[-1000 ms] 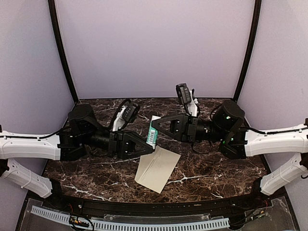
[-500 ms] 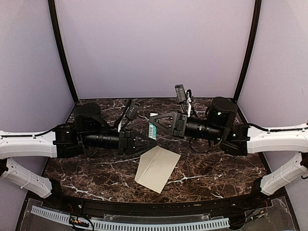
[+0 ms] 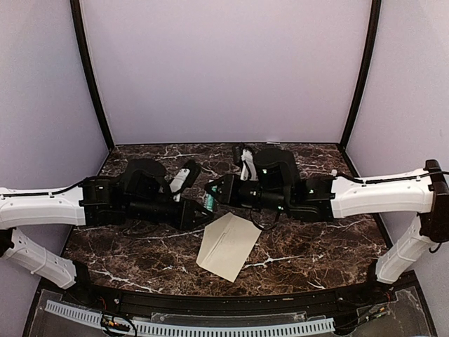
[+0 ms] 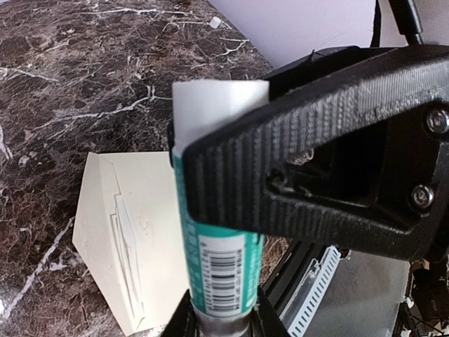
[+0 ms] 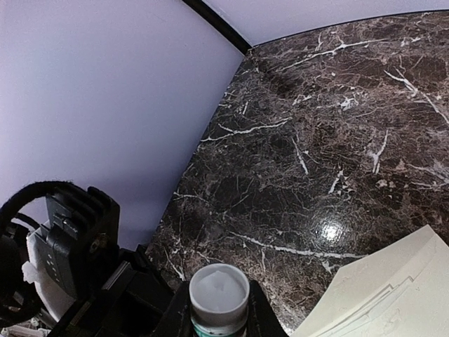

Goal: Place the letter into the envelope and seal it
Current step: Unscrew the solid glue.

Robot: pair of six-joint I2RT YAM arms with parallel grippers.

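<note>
So, left jaws: you had the left gripper (image 4: 221, 317) closed on the lower end of a glue stick (image 4: 217, 267), with a finger on each side of the teal tube just under its barcode label.
Right jaws: you had the right gripper (image 5: 217, 316) closed on the same glue stick at the other end. Its fingers flanked the tube just below the round white cap (image 5: 219, 289), which faced the wrist camera.
Between the grippers: the two met tip to tip over the middle of the table. The right gripper's black body crossed in front of the tube in the left wrist view.
Envelope: the cream-beige envelope (image 3: 228, 246) lay flat on the marble table (image 3: 316, 246), skewed on a diagonal. It was just on the near side of the gripper tips in the overhead view, and neither gripper held it.
Envelope detail: you could see stepped paper edges along one of its sides in the left wrist view. I could not tell whether they were flap or sheet.
Arms: both reached inward from the sides, held well above the table.
</note>
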